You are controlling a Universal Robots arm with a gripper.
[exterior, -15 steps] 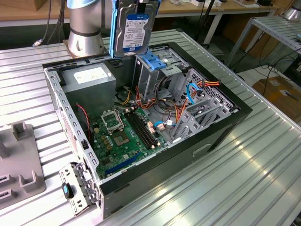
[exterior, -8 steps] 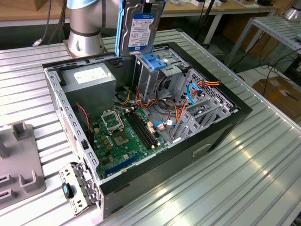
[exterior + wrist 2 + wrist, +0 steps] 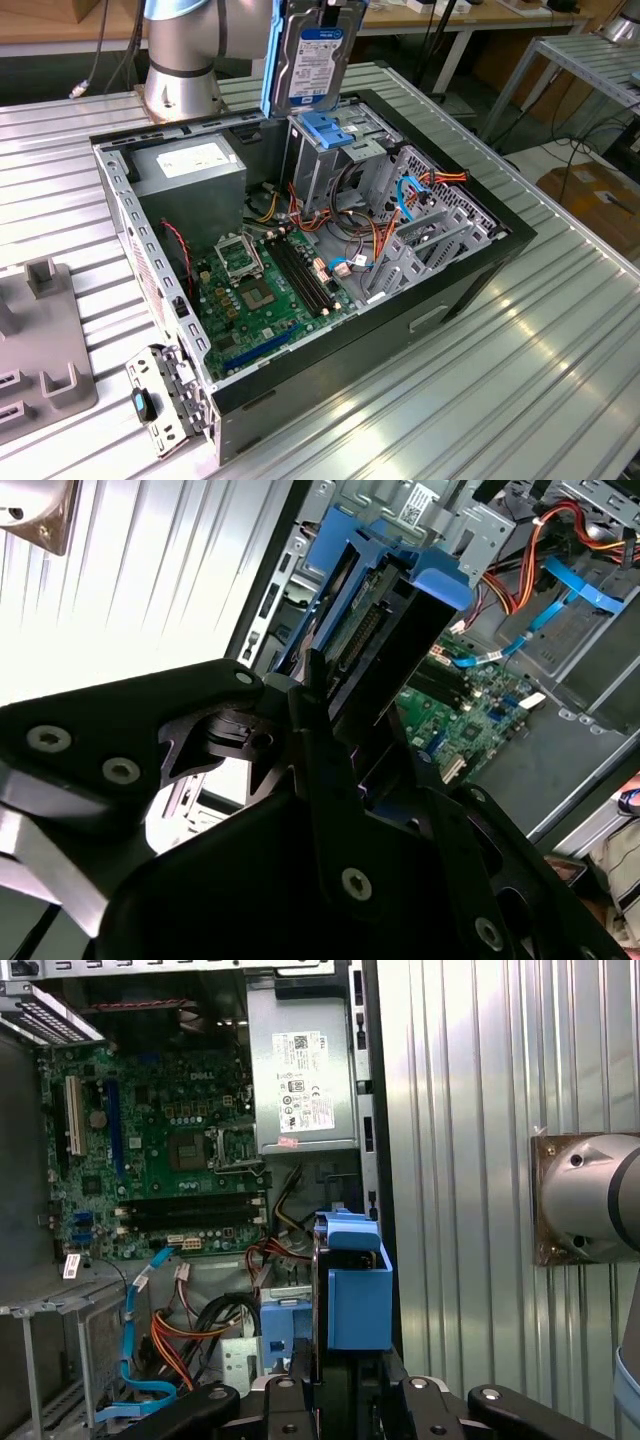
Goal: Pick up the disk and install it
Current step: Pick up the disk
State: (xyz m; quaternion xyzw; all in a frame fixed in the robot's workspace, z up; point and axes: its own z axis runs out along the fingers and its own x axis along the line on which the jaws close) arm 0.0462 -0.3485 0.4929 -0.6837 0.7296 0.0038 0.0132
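Observation:
The disk (image 3: 312,58), a silver hard drive with a white-and-blue label in a blue carrier frame, hangs upright just above the drive cage (image 3: 325,165) of the open computer case (image 3: 470,285). In both wrist views my gripper (image 3: 365,730) is shut on the disk's blue carrier (image 3: 357,1295), one black finger (image 3: 312,695) on each flat side. The disk's connector end (image 3: 358,640) points up toward my gripper. A second blue carrier (image 3: 330,128) sits in the top of the cage, right under the held disk.
The case lies on its side on a ribbed metal table (image 3: 560,380). Inside are the motherboard (image 3: 262,290), a grey power supply (image 3: 190,165) and orange and blue cables (image 3: 415,195). The arm's base (image 3: 180,75) stands behind the case. A grey fixture (image 3: 40,345) is at the exterior view's left.

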